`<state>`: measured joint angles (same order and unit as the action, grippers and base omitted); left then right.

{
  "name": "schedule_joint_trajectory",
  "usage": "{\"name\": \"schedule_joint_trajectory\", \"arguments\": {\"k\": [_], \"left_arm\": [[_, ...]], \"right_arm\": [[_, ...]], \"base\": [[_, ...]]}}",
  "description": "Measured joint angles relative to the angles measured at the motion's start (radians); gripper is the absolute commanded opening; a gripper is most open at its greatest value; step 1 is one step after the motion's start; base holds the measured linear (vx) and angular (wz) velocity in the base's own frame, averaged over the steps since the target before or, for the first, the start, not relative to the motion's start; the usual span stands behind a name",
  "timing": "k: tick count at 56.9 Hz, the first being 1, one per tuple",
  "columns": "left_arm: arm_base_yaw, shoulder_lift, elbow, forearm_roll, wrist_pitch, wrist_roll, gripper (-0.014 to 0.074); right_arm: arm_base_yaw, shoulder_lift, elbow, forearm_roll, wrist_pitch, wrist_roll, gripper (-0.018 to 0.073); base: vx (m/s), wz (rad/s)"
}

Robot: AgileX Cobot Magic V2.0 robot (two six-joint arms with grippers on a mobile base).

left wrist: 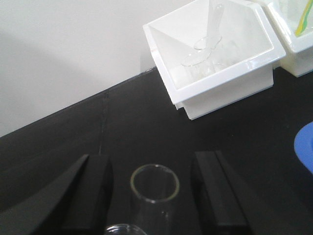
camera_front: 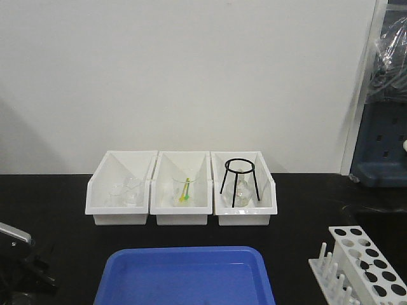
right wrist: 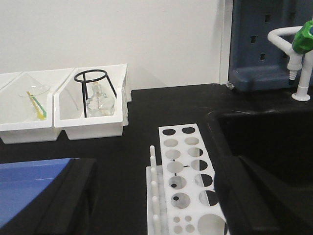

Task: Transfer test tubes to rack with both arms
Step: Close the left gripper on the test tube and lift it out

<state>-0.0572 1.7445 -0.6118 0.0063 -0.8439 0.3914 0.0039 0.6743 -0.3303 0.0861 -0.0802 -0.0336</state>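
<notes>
In the left wrist view a clear glass test tube [left wrist: 155, 183] shows its round open mouth between the fingers of my left gripper [left wrist: 150, 159]. The fingers stand wide apart, with a gap on each side of the tube, so this gripper is open. A second glass rim [left wrist: 122, 228] peeks in at the bottom edge. The white rack [right wrist: 188, 171] lies under my right gripper [right wrist: 161, 200], which is open with its fingers well apart; the rack's visible holes hold no tube. In the front view the rack [camera_front: 365, 264] sits at the lower right, and only a piece of the left arm [camera_front: 16, 251] shows.
Three white bins [camera_front: 121, 218] stand in a row at the back, holding glassware and a black tripod stand [camera_front: 240, 181]. A blue tray [camera_front: 187, 254] lies at the front middle. A black sink [right wrist: 264, 132] and a green-handled tap [right wrist: 303, 44] are right of the rack.
</notes>
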Motion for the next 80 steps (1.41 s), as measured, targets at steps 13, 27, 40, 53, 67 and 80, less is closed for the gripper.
{"name": "schedule_joint_trajectory", "arguments": {"k": [13,27,40,53,67,80], "left_arm": [[0.000,0.000,0.000,0.000,0.000,0.000,0.0310],[0.000,0.004,0.000,0.000,-0.003,0.000,0.0292],[0.000,0.028,-0.006,0.000,-0.040,0.000,0.0213],[0.000,0.023,-0.008,0.000,-0.030,0.000,0.0062],[0.000,-0.024,-0.008,-0.110,0.003,-0.001,-0.0006],[0.000,-0.073,-0.008,-0.226,0.023,-0.022,-0.0005]], "right_arm": [[0.000,0.000,0.000,0.000,0.000,0.000,0.0554],[0.000,0.000,0.000,0.000,0.000,0.000,0.0554],[0.000,0.000,0.000,0.000,0.000,0.000,0.0554],[0.000,0.000,0.000,0.000,0.000,0.000,0.0554],[0.000,0.000,0.000,0.000,0.000,0.000,0.0554],[0.000,0.000,0.000,0.000,0.000,0.000,0.0554]], "base": [[0.00,0.00],[0.00,0.00],[0.00,0.00],[0.00,0.00],[0.00,0.00],[0.00,0.00]]}}
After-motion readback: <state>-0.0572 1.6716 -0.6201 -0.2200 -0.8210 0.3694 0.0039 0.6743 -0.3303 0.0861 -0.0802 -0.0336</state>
